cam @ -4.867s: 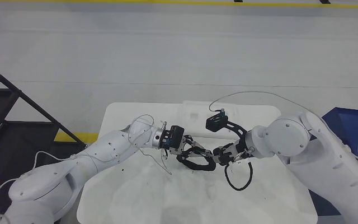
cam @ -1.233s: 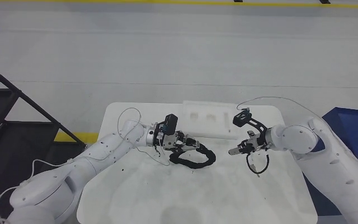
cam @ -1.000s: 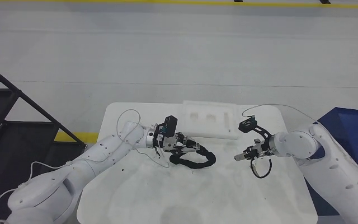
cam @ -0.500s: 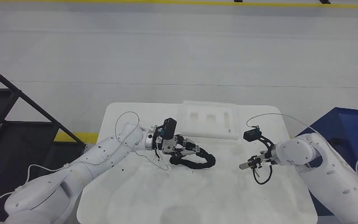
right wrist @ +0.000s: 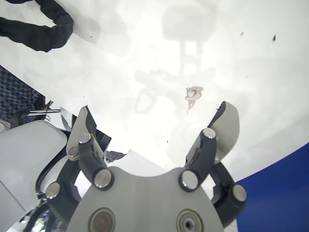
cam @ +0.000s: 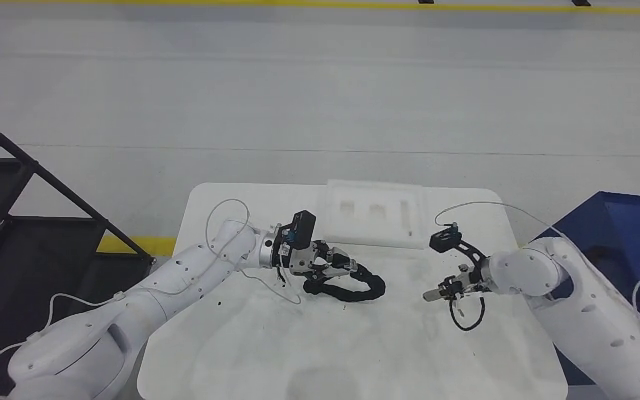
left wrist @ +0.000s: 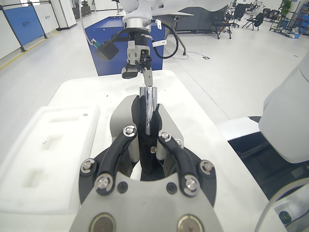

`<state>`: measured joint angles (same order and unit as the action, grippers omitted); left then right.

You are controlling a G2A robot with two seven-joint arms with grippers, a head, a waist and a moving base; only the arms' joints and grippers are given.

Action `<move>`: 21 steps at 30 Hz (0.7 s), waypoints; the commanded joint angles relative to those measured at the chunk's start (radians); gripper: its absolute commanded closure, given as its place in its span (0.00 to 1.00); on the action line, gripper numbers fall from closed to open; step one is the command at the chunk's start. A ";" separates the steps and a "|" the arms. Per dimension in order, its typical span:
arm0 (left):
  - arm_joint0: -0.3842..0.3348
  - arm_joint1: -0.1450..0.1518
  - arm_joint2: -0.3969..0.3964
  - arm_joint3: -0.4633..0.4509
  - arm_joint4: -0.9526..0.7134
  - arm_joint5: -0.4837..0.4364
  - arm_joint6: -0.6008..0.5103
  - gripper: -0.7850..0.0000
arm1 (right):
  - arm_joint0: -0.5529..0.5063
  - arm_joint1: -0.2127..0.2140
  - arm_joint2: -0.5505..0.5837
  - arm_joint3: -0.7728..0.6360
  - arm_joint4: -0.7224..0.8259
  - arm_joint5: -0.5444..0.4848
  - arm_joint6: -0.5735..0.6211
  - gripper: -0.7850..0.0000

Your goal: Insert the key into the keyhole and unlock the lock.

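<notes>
Lock (left wrist: 148,100) clamped in left end effector (left wrist: 146,121), pointed toward right end effector (right wrist: 154,106) hovering open over table (right wrist: 217,37).

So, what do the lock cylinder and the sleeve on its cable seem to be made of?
Lock cylinder: probably polished or chromed metal; it shines like a mirror with bright streaks. Cable sleeve: apparently black fabric, matt, soft-looking and wrinkled.

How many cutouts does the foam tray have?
3 cutouts along the foam tray: one at the end toward the right arm, one mid-tray, one at the other end. None seems hidden.
</notes>
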<state>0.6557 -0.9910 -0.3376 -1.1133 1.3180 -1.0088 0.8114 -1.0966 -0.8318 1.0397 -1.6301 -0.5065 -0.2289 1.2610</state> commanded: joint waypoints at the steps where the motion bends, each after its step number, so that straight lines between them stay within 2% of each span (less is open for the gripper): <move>1: 0.000 0.000 0.000 0.000 0.000 0.000 0.000 1.00 | 0.014 0.002 0.004 0.067 -0.032 -0.115 -0.044 0.00; 3: 0.000 0.000 0.000 0.000 0.000 0.000 0.000 1.00 | 0.012 -0.002 -0.006 0.089 0.034 -0.213 -0.075 0.00; 7: 0.000 0.000 0.000 0.000 0.000 0.000 0.000 1.00 | 0.039 0.001 -0.026 0.145 -0.050 -0.327 -0.048 0.00; 15: 0.000 0.000 0.000 0.000 0.000 0.000 0.000 1.00 | 0.067 -0.003 -0.091 0.240 -0.134 -0.471 -0.141 0.01; 16: 0.000 0.000 0.000 0.000 0.000 0.000 0.000 1.00 | 0.073 -0.003 -0.100 0.254 -0.154 -0.475 -0.145 0.24; 17: 0.000 0.000 0.000 0.000 0.000 0.000 0.000 1.00 | 0.078 -0.004 -0.111 0.258 -0.160 -0.483 -0.153 0.34; 19: 0.000 0.000 0.000 0.000 0.000 0.000 0.000 1.00 | 0.086 -0.006 -0.129 0.270 -0.173 -0.499 -0.169 0.44; 21: 0.000 0.000 0.000 0.000 0.000 0.000 0.000 1.00 | 0.095 -0.009 -0.147 0.283 -0.191 -0.497 -0.167 0.47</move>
<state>0.6557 -0.9910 -0.3376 -1.1133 1.3180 -1.0088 0.8114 -1.0072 -0.8386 0.9023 -1.3553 -0.6878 -0.7282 1.0918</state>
